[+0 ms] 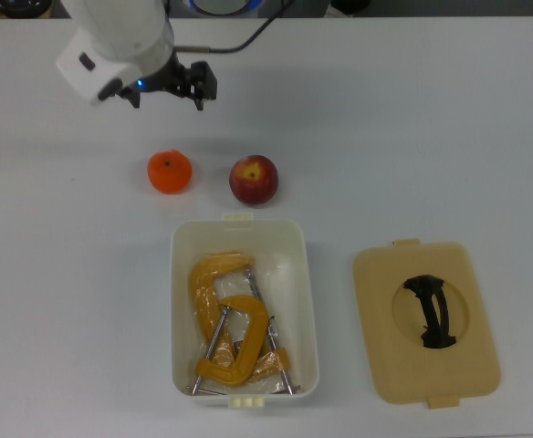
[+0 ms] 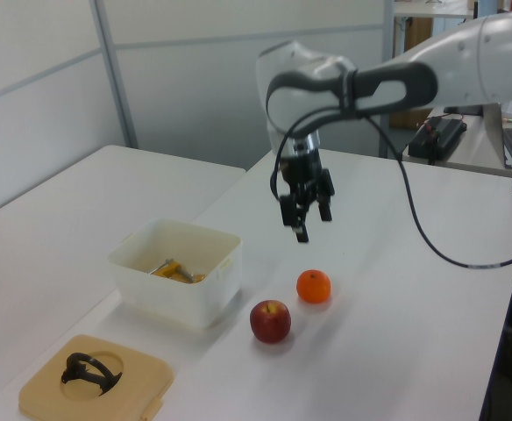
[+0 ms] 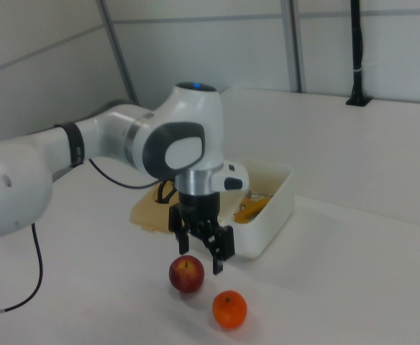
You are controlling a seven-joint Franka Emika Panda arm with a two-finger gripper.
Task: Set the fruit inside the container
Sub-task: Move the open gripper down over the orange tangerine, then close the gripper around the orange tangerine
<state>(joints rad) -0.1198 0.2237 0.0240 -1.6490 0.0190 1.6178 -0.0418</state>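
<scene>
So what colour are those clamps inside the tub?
Yellow-orange C-clamps with silver metal screws, clearest in the top view.

You see a bright orange mandarin (image 1: 170, 172) and a dark red, yellow-topped apple (image 1: 254, 180). The tub (image 1: 182, 301) is cream-white, its clamps (image 1: 230, 324) yellow-orange.
</scene>
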